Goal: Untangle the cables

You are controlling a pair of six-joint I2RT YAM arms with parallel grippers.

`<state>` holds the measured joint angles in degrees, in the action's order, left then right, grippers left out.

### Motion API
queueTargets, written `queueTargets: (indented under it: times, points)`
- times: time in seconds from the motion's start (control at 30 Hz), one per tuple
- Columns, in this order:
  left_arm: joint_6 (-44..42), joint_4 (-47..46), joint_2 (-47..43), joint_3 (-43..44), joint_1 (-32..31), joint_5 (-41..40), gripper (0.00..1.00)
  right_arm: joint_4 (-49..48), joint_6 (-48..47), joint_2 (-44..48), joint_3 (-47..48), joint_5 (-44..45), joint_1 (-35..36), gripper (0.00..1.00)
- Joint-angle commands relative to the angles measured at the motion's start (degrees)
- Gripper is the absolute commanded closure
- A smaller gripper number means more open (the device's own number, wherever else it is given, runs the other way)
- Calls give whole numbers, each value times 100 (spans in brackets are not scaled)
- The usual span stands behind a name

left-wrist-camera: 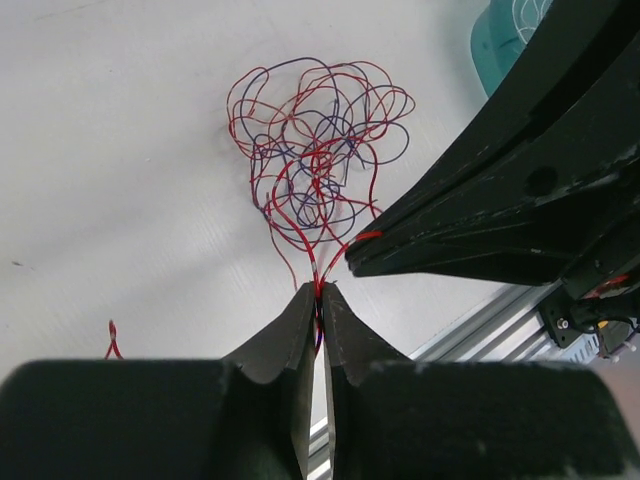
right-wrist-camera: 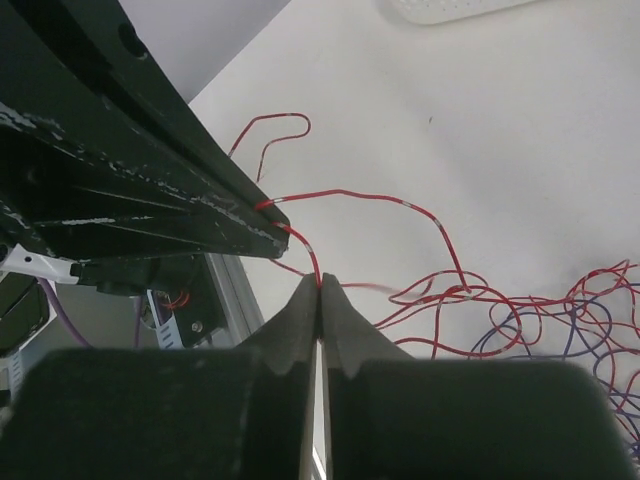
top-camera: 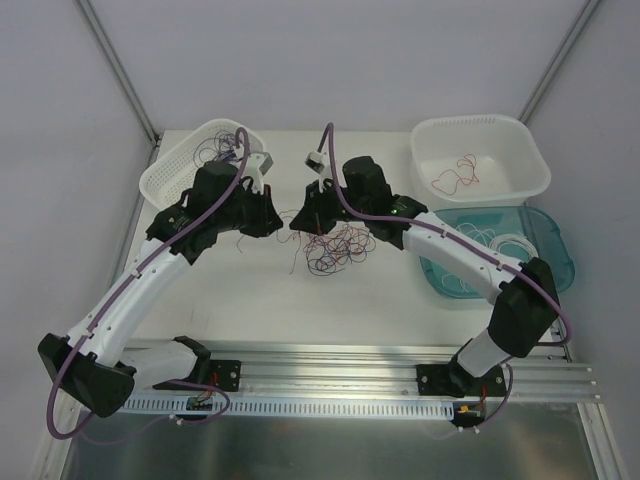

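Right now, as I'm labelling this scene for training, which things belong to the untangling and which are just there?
Job:
cable tangle
left gripper and right gripper, both shut on its strands
white basket, white tub, teal bin, each holding wires

Just there:
mounting rail
lilac arm cords

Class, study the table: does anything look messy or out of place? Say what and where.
Yes: the cables, red and purple, lie in one knotted heap mid-table, loops crossing each other. The left hand and right hand each pinch a strand.
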<state>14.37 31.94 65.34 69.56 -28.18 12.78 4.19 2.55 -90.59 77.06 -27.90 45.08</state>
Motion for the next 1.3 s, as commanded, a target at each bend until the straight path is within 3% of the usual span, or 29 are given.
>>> queueTargets:
  times: [0.0, 0.3, 0.6, 0.87, 0.93, 1.07, 1.27]
  points:
    - [31, -127, -162, -179, -56, -222, 94, -32, -96, 392, -155, 118, -218, 99]
    - [48, -127, -311, -443, -38, -486, 95, 416, -228, 1033, -823, 540, -780, 99]
    - [22, -127, -496, -417, 102, -1382, 100, 1031, -413, 1684, -1597, 1154, -1598, 99]
    - [-285, -30, -681, 697, 814, -2174, 100, 1831, -299, 1685, -1869, 1525, -1977, 99]
    - [-417, -22, -602, 892, 823, -2087, 100, 1884, -290, 1711, -1887, 1446, -1977, 91]
    - [-260, -30, -488, 1077, 823, -1481, 100, 1937, -334, 1860, -1730, 1340, -1915, 53]
    - [21, -57, -215, 928, 815, -515, 100, 1955, -281, 1966, -1115, 1226, -1644, 27]
